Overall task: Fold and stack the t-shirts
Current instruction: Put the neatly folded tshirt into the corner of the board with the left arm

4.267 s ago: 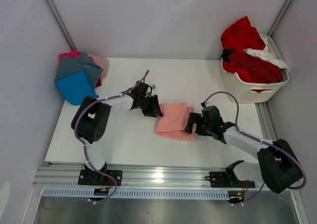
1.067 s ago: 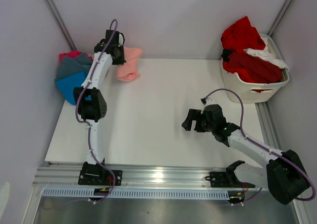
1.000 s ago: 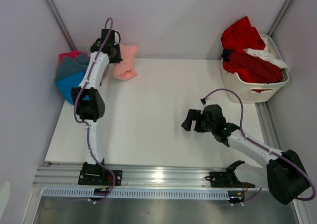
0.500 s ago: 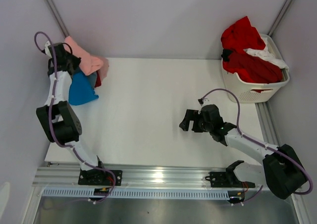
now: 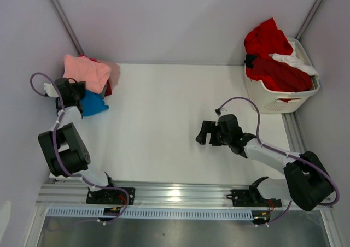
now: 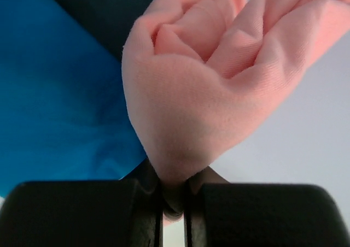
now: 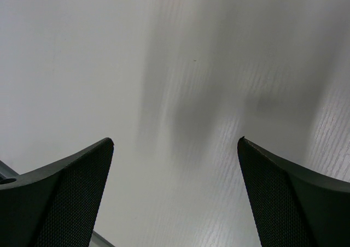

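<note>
Left gripper (image 6: 174, 200): jaws nearly closed, pinching a fold of the salmon-pink t-shirt (image 5: 85, 72). The shirt sat over the stack at the far left corner of the table (image 5: 158, 110), above the blue t-shirt (image 5: 94, 105). Right gripper (image 5: 203, 133): jaws spread wide, gripping nothing, over the tabletop right of centre, well apart from the stack and from the laundry basket (image 5: 284, 99) at far right.

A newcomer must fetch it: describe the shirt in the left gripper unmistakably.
Look at the far-left corner of the white table, where a pile of shirts sits. The salmon-pink t-shirt lies on top, pinched by the left gripper. Only it is gripped and uppermost; the bright blue shirt lies beneath.
</note>
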You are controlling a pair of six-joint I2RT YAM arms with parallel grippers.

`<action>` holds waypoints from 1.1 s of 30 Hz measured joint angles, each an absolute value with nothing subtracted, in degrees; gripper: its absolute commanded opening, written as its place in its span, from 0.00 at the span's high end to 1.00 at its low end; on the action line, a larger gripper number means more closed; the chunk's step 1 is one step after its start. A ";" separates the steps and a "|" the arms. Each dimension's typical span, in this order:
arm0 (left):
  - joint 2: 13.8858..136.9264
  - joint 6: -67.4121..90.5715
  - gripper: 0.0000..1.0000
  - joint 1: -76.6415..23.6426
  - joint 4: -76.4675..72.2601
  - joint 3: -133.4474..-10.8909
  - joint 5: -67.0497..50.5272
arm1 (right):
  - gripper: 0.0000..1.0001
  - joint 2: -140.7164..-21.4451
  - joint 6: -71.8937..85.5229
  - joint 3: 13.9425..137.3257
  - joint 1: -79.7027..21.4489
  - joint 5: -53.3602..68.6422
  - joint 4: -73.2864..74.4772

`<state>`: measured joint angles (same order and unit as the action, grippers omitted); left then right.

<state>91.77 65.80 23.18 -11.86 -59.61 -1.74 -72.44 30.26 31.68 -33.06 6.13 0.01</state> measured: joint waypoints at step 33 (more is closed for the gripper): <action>89.08 69.87 0.12 29.82 -28.64 -50.98 -33.26 | 0.01 -73.49 28.77 32.62 -33.17 4.25 0.49</action>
